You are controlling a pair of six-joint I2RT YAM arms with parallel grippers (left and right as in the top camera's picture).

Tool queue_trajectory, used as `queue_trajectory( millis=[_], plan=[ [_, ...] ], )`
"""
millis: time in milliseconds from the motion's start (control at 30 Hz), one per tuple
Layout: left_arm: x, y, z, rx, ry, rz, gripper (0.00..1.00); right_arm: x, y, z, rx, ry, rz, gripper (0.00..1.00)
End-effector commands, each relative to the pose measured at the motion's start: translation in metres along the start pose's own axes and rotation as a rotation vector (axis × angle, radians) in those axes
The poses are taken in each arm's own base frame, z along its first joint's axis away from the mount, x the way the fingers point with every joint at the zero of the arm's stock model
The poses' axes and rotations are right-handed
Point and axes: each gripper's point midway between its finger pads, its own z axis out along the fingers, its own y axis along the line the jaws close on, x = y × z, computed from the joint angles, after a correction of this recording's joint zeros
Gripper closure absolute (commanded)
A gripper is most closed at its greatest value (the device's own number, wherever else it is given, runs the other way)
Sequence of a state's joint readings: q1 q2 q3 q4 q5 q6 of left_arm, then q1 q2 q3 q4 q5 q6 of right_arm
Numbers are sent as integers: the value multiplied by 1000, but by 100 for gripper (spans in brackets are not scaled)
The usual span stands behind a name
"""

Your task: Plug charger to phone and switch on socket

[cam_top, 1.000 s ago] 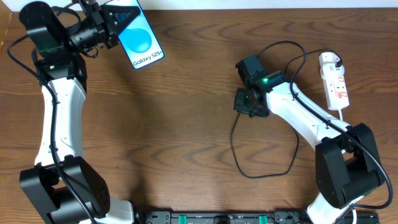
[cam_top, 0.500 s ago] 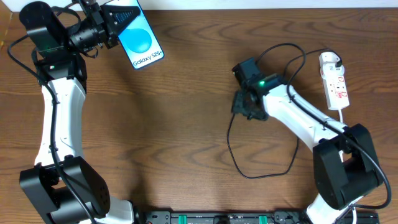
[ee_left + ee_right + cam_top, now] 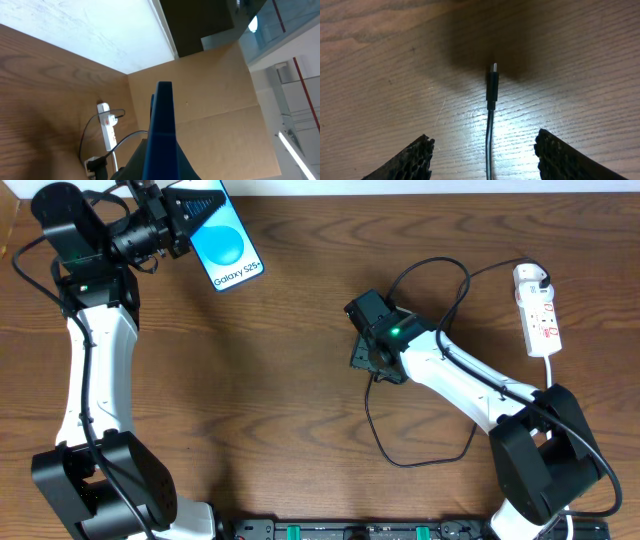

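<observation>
My left gripper (image 3: 183,222) is shut on the phone (image 3: 228,245), holding it raised at the far left; its blue screen faces up. In the left wrist view the phone (image 3: 161,132) shows edge-on between the fingers. My right gripper (image 3: 366,354) is open, low over the middle of the table. In the right wrist view its fingers (image 3: 484,140) straddle the charger's black connector tip (image 3: 492,85), which lies flat on the wood, not gripped. The thin black charger cable (image 3: 400,461) loops back to the white plug (image 3: 530,277) in the socket (image 3: 540,315) at the far right.
The socket also shows in the left wrist view (image 3: 106,131), with a cardboard wall (image 3: 220,95) behind the table. The cable passes under the right arm (image 3: 460,375). A black rail (image 3: 350,530) runs along the table's front edge.
My right gripper has moved left across the table, and the cable's loop shifted left with it. The left arm and the phone have not moved.
</observation>
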State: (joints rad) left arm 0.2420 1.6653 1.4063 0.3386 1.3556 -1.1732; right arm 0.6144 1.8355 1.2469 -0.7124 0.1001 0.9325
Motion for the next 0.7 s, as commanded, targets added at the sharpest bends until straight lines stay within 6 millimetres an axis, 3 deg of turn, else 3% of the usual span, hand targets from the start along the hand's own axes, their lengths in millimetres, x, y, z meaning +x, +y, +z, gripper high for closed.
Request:
queue_trajectory(
  millis=[0, 333, 467, 533, 667],
  plan=[
    [-1, -8, -2, 7, -1, 40, 93, 0, -5, 7, 34, -14, 17, 34],
    [-1, -8, -2, 7, -1, 40, 93, 13, -12, 51, 93, 44, -21, 37],
    [1, -9, -2, 10, 8, 51, 93, 15, -13, 56, 95, 51, -21, 41],
    [2, -9, -2, 12, 14, 62, 93, 14, -12, 56, 90, 52, -19, 47],
    [2, -9, -3, 13, 16, 62, 92, 16, -11, 56, 81, 63, -16, 76]
  ],
)
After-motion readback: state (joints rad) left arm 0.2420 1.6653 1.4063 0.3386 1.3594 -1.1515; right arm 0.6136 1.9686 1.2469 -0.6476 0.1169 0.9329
